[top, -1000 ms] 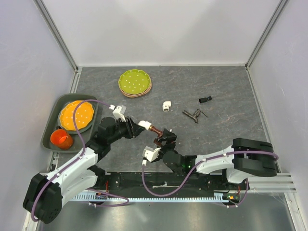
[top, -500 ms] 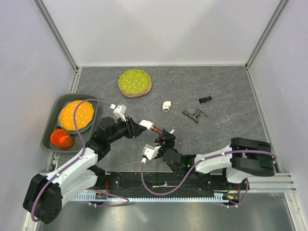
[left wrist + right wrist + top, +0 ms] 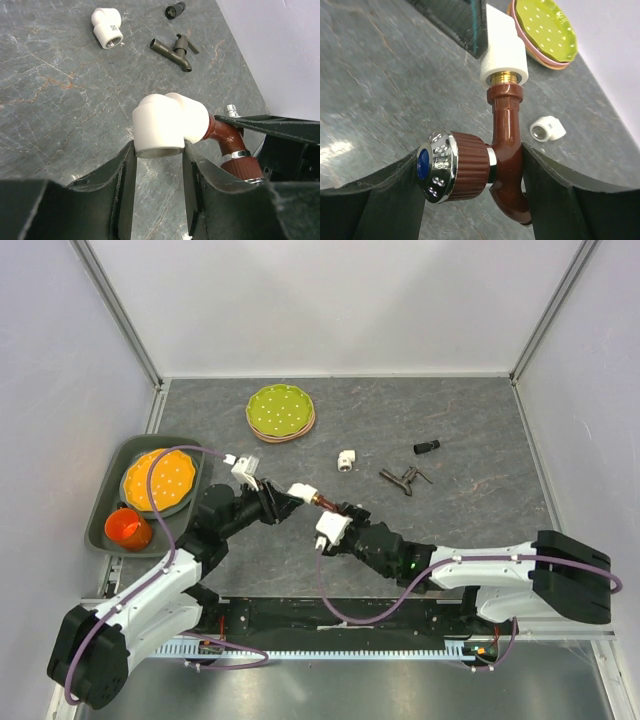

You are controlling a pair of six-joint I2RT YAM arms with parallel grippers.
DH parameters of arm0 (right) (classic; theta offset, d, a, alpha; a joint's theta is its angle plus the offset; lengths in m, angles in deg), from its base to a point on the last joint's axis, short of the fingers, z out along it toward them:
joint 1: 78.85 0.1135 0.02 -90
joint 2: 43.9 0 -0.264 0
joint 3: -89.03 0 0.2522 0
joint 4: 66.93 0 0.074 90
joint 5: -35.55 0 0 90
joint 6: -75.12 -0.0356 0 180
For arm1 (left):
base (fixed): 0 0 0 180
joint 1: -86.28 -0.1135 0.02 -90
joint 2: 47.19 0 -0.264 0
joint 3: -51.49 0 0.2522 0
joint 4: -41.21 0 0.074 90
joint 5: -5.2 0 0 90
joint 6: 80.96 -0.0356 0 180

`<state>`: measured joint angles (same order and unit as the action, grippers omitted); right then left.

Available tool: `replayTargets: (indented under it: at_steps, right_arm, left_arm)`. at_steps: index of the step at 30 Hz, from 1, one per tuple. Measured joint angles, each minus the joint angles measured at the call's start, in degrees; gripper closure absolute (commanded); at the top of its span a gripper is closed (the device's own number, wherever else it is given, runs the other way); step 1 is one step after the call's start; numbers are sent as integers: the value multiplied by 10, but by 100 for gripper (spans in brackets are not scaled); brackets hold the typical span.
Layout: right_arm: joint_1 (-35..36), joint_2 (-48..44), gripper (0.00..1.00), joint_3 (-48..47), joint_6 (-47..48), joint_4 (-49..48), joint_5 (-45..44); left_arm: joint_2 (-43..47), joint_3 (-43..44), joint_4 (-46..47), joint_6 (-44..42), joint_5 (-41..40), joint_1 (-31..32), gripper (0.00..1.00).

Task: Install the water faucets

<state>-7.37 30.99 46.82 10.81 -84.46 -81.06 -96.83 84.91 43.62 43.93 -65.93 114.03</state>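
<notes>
The left claw (image 3: 157, 150) is clenched on the white elbow fitting (image 3: 170, 122). From the elbow's socket, just beyond its tips, the reddish-brown faucet (image 3: 506, 135) runs with its stem in line with the right claw (image 3: 470, 167), which grasps it across handle and body, so the right arm is placed to turn it about that stem. Only the right wrist view shows brass thread bare at the socket, so I judge it not yet screwed home; the left wrist and top external views show the dark grey faucet (image 3: 175, 49) lying well beyond the left claw.
</notes>
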Motion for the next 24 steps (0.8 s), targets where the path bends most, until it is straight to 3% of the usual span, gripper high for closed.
replayTargets:
  at_steps: [7,15,19,24]
  right_arm:
    - [-89,-61,89,0,-155,9,135]
    - [-196,-75,92,0,-327,8,198]
    - [-216,-74,100,-3,-379,32,223]
    - [-218,-67,100,-21,-417,55,246]
  left_arm:
    - [10,-7,19,0,-9,-3,98]
    - [23,-23,17,0,8,1,98]
    - [27,-23,22,2,11,1,98]
    - [27,-23,23,2,12,1,98]
